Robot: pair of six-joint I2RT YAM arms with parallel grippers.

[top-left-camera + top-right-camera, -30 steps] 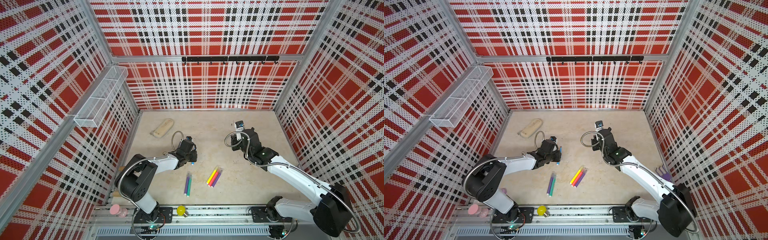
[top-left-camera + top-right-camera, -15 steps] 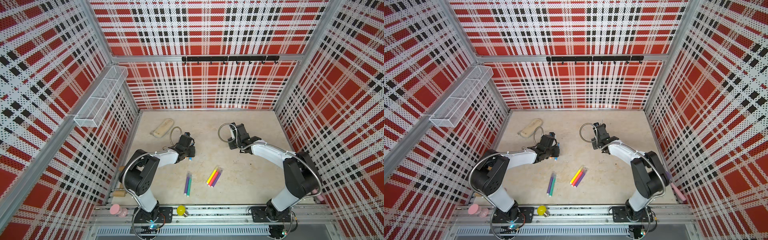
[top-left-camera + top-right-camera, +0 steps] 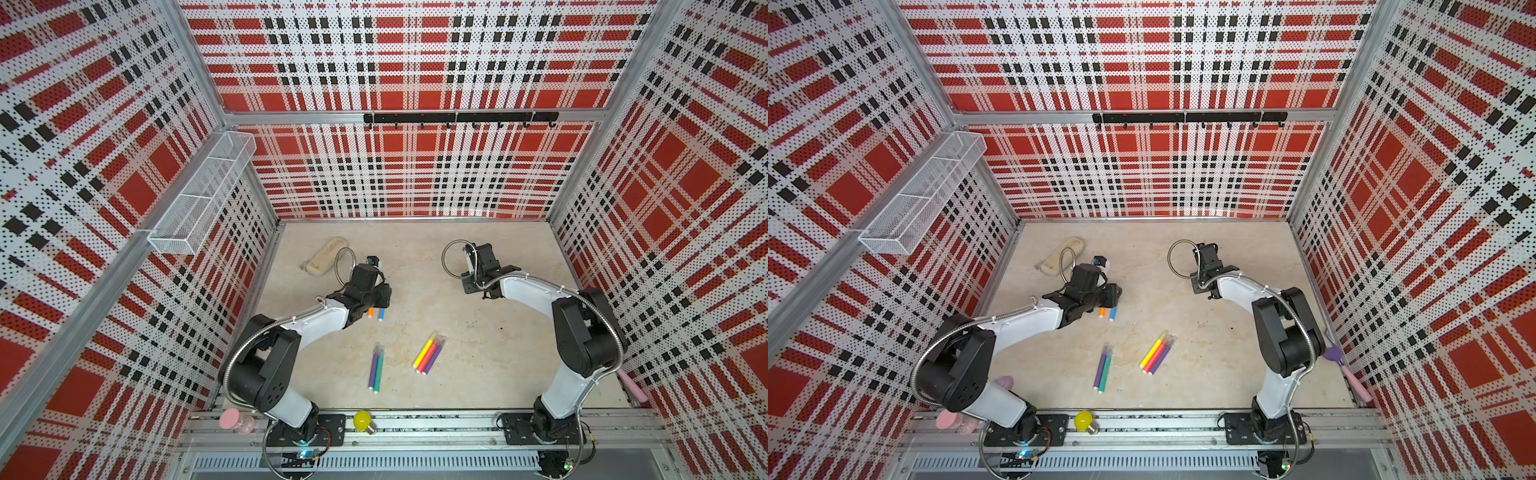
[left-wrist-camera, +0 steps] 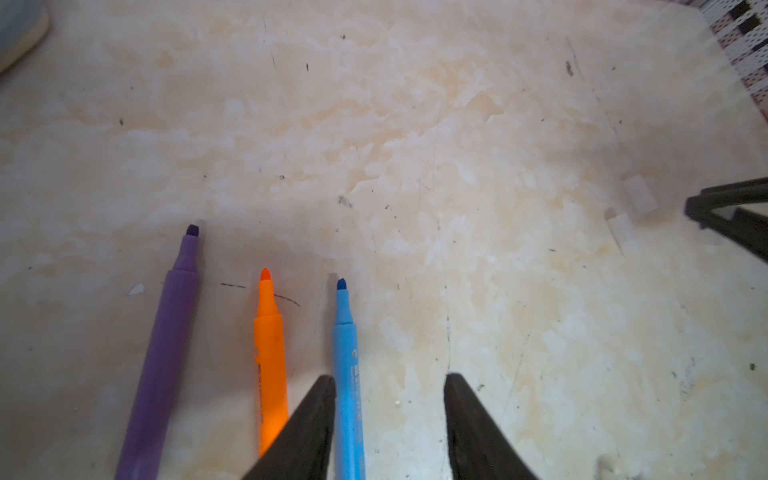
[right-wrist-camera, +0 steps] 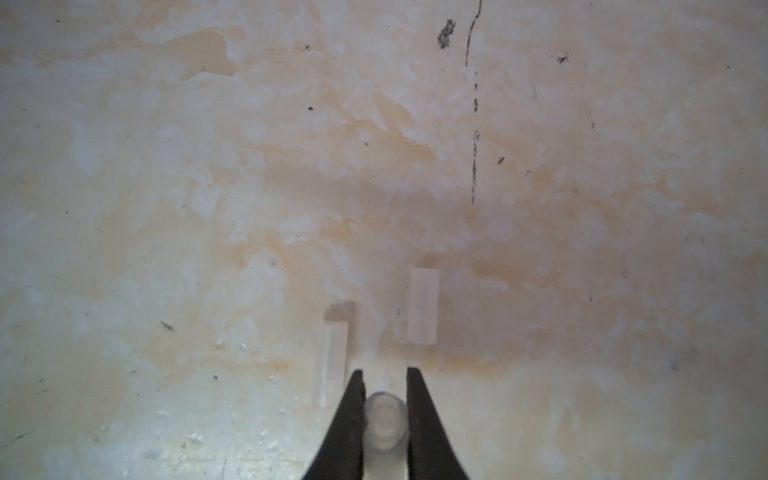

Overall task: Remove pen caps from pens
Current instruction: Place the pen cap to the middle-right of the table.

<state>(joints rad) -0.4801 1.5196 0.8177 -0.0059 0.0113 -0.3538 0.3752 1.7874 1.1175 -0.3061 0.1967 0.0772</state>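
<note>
In the left wrist view three uncapped pens lie side by side on the table: purple (image 4: 166,353), orange (image 4: 270,353) and blue (image 4: 348,374). My left gripper (image 4: 388,386) is open; the blue pen lies on the table below the fingers and is not clamped. In both top views it (image 3: 376,299) (image 3: 1106,295) hovers over those pens. My right gripper (image 5: 384,382) (image 3: 468,287) is shut on a clear pen cap (image 5: 384,419). Two loose caps (image 5: 423,305) (image 5: 332,361) lie just ahead of it. A purple-teal pair (image 3: 377,368) and a yellow-pink-purple trio (image 3: 428,353) lie capped.
A beige pouch (image 3: 324,262) lies at the back left of the table. A wire basket (image 3: 199,199) hangs on the left wall, a hook rail (image 3: 461,118) on the back wall. A yellow bulb (image 3: 362,420) sits on the front rail. A pink-handled tool (image 3: 1350,374) lies along the right edge.
My left gripper has opened and let go of the blue pen, which now lies beside the orange one. The right arm folded back and came down by the loose caps, still shut.
</note>
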